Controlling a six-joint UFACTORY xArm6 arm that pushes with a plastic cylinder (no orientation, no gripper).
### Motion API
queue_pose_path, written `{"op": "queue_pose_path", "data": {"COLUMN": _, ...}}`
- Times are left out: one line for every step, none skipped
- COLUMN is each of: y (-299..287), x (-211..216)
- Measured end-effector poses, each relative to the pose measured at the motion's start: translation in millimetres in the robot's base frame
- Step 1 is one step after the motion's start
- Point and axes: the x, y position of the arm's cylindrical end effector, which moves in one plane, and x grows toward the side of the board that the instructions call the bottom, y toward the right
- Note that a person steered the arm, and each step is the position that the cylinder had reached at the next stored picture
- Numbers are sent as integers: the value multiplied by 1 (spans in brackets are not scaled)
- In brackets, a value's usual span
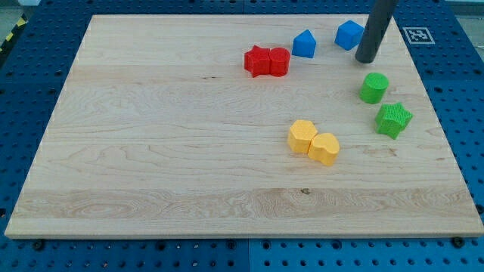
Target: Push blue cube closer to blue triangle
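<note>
- The task's thing, the small blue plastic cube (349,34), sits near the view's top right of the pale wooden board (151,151), with its right edge partly hidden behind my rod.
- Its target, the small blue plastic triangle-like block (304,44), lies just to the view's left of the cube and slightly lower; a narrow strip of bare wood separates them, so they are near but not touching.
- My tip (365,59), the lower end of the straight dark rod, rests on the board just beside the cube's lower right corner, on the side away from the triangle. Whether it touches the cube I cannot tell, since the rod covers that edge.
- There are no jaws on this arm: it ends in the bare rod, so nothing is clenched or grasped; it can only shove.
- Progress, as I judge it: the tip is placed for a push toward the view's left, but the gap is not yet closed. What is left is a short shove leftward and a little downward.
- Orientation: the cube looks turned, one corner pointing to the view's left toward the triangle. It shows no clear long axis, being about as wide as deep.
- Elsewhere are a red pair of blocks (267,61), a green cylinder (373,88), a green star-like block (393,119) and two yellow blocks (314,141).
</note>
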Motion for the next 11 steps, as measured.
{"op": "queue_pose_path", "data": {"y": 1, "x": -1}}
{"op": "queue_pose_path", "data": {"y": 8, "x": -21}}
{"op": "queue_pose_path", "data": {"y": 32, "x": -21}}
{"op": "queue_pose_path", "data": {"y": 49, "x": -46}}
{"op": "queue_pose_path", "data": {"y": 50, "x": -68}}
{"op": "queue_pose_path", "data": {"y": 30, "x": -68}}
{"op": "queue_pose_path", "data": {"y": 6, "x": -67}}
{"op": "queue_pose_path", "data": {"y": -4, "x": -62}}
{"op": "queue_pose_path", "data": {"y": -8, "x": -54}}
{"op": "queue_pose_path", "data": {"y": -8, "x": -39}}
{"op": "queue_pose_path", "data": {"y": -12, "x": -31}}
